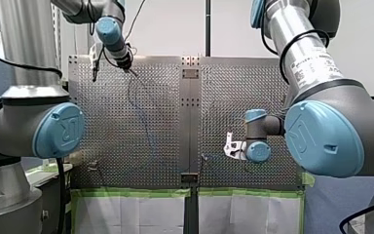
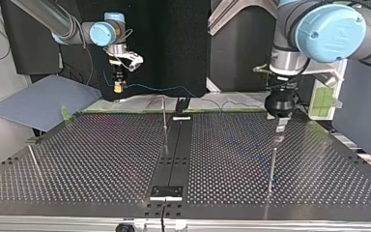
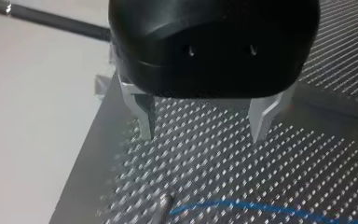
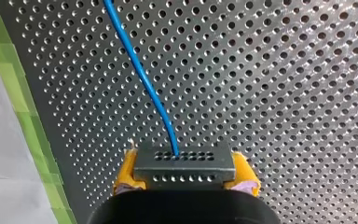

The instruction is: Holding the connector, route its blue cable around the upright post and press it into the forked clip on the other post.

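Our right tool [image 4: 185, 181] clamps the connector [image 4: 185, 164]; left tool [image 3: 204, 122] hangs released; routing seems pending; next we carry cable [image 4: 140, 74] around the post [image 2: 164, 118]

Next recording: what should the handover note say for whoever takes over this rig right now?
Right gripper: jaws shut on the connector, held above the table.
Left gripper: jaws open, empty, near a post.
Cable: runs slack from the connector over the table and lies ahead of the left gripper.
Done: connector grasped.
Left: route the cable round the post and press it into the clip; neither looks started. I cannot tell which post carries the clip.
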You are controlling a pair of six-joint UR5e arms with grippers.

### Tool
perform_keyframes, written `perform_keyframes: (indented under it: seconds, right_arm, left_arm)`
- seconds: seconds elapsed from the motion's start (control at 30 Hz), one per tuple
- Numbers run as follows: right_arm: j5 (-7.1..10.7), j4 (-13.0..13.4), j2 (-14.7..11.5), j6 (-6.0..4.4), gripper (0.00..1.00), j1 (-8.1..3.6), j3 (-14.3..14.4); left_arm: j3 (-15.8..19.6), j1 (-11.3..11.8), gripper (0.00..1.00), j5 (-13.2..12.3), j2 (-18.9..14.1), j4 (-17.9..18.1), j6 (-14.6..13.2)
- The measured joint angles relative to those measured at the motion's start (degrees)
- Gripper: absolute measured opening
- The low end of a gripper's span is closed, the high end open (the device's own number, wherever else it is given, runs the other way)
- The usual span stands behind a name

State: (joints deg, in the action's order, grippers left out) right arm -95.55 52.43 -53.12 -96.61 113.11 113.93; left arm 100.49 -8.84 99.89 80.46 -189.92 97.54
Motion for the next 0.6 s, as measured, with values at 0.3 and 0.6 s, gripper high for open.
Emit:
perform_keyframes:
  seconds: [0.3, 0.6]
  right_arm:
    - [0.0, 0.1, 0.0, 0.0, 0.16, 0.05, 0.0]
    - [-0.01, 0.1, 0.1, 0.0, 0.16, 0.25, 0.0]
  left_arm:
    - [4.0, -3.2, 1.0, 0.5, 1.9, 4.0, -4.0]
    - [6.2, -7.4, 1.0, 4.5, 6.1, 8.2, -8.2]
